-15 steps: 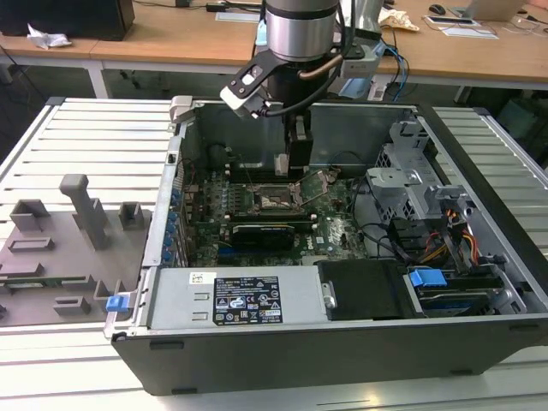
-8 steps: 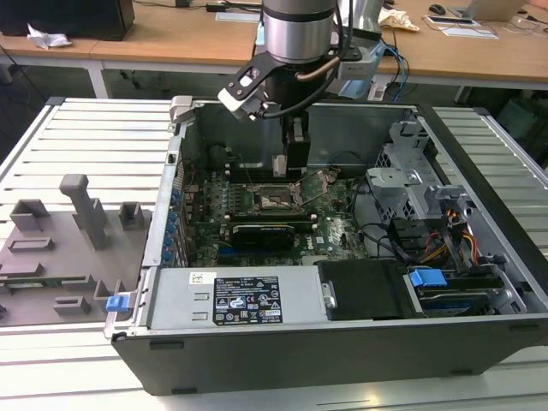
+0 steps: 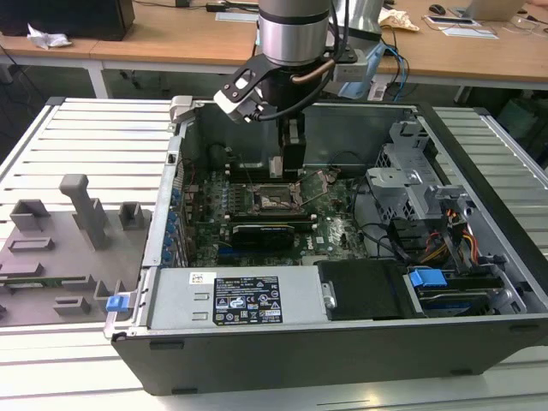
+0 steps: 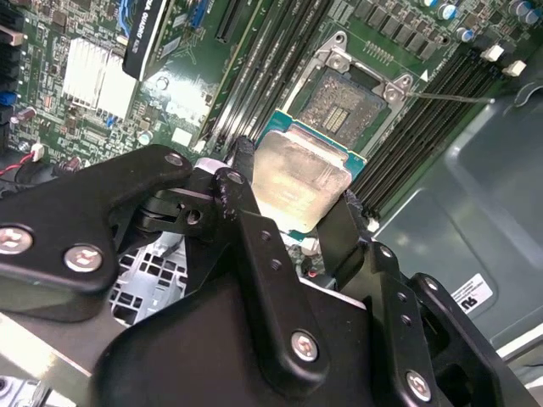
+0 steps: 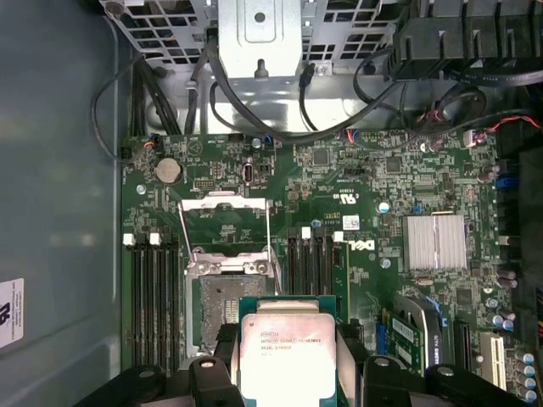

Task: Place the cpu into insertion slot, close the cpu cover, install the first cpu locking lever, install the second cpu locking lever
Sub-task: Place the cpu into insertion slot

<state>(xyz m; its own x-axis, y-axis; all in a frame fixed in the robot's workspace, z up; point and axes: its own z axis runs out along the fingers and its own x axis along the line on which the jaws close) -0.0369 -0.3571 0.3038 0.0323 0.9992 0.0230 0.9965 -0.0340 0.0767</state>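
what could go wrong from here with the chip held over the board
1. The cpu, pinched at its edges by the gripper, is not yet in the socket. If it is lowered off-line or tilted, it might bend the exposed contacts.
2. An edge grip could let it slip onto the motherboard.
3. The cpu cover stands open close by, and the gripper might knock it.

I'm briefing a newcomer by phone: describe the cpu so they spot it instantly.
Find the open computer case on the slatted table, then the green motherboard inside. Near its empty socket the black gripper clamps the cpu: a small flat square with a pale silvery top, unlike the dark chips and ribbed heatsink around.
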